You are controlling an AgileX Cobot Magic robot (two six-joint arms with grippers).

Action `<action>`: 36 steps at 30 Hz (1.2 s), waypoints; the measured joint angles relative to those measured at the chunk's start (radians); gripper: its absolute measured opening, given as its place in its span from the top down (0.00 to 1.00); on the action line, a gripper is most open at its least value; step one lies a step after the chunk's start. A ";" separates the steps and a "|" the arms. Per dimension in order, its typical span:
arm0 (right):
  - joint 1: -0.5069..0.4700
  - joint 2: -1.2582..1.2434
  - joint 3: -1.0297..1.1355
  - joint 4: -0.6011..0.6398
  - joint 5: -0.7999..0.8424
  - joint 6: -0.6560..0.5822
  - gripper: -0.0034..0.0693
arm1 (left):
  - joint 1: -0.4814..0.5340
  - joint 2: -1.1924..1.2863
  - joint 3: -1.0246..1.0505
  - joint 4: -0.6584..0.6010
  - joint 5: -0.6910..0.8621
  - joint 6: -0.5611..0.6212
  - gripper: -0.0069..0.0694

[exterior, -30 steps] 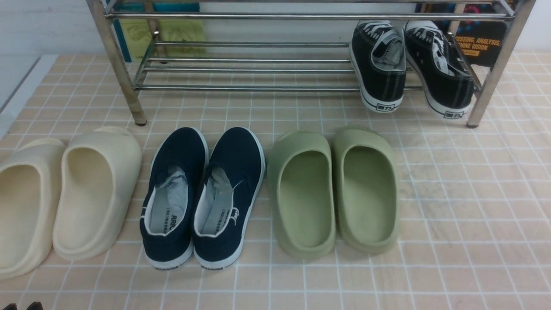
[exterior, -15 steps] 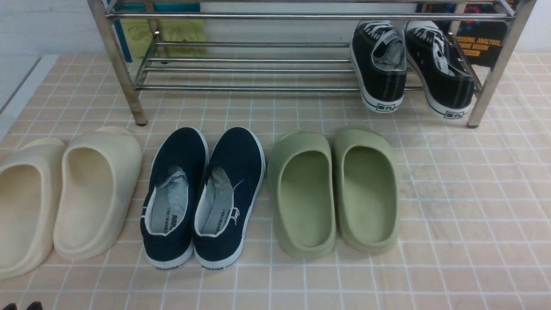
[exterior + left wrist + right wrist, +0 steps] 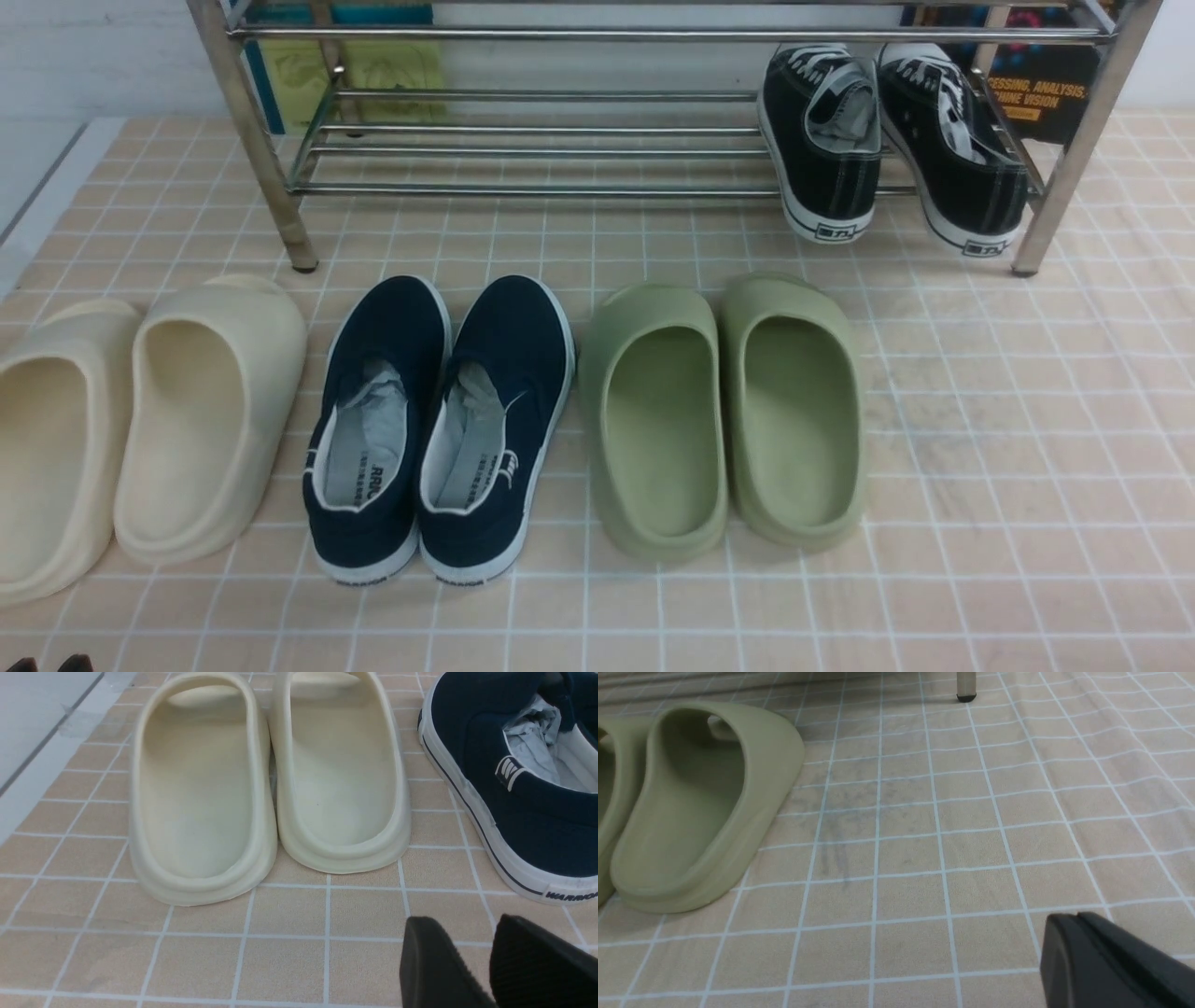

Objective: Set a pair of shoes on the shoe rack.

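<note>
On the shoe rack (image 3: pixel 523 149), far-right table corner: the pair of shoes (image 3: pixel 887 140).
I read "WARRIOR" on the navy slip-ons (image 3: pixel 523 788); left jaws slightly apart, right jaws closed, both empty.

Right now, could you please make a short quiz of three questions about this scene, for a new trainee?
1. True or false: both black lace-up sneakers rest on the shoe rack.
2. Which pair stands nearest the left gripper?
A. green clogs
B. cream clogs
C. navy slip-ons
3. Fill in: the right gripper is ___, holding nothing.

Key: 1 true, on the lower shelf at its right end, heels toward the camera. 2 C, going by the left wrist view, where a navy heel lies just beyond the fingertips. 3 shut, its fingers pressed together above bare tiled floor.
</note>
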 joint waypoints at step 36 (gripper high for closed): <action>0.000 0.000 0.000 0.001 0.001 0.001 0.88 | 0.000 0.000 0.000 0.000 0.000 0.000 0.59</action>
